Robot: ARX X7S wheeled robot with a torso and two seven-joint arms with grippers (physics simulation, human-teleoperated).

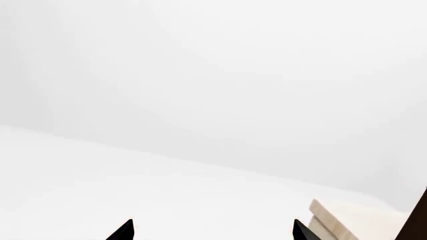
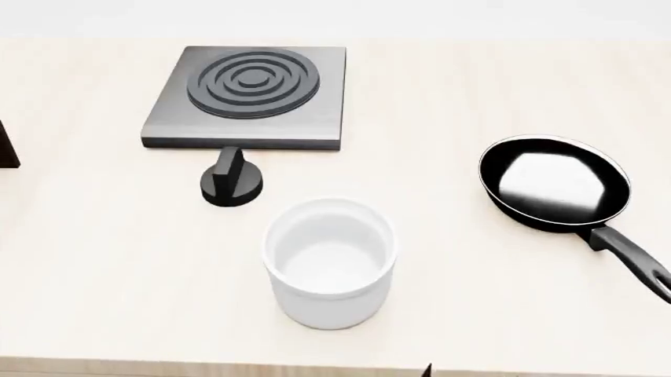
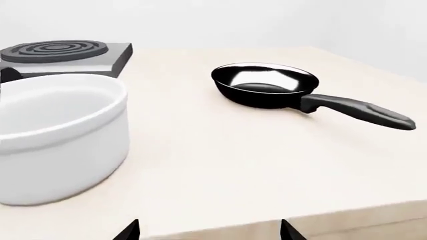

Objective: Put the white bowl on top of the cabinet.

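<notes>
Your white bowl sits upright near the table's front edge, frying pan well apart toward the right edge. Cabinet barely shows at the left edge. Both grippers, left and right, are spread open, holding nothing.

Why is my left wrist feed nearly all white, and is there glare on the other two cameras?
Left wrist view: not a fault, it faces a plain white backdrop, with only a table corner and a sliver of the dark cabinet showing. Head view: sharp and evenly lit, with soft shadows and a broad white highlight inside the frying pan. Right wrist view: the same sheen on the pan, while the white bowl shows only soft shading.
</notes>
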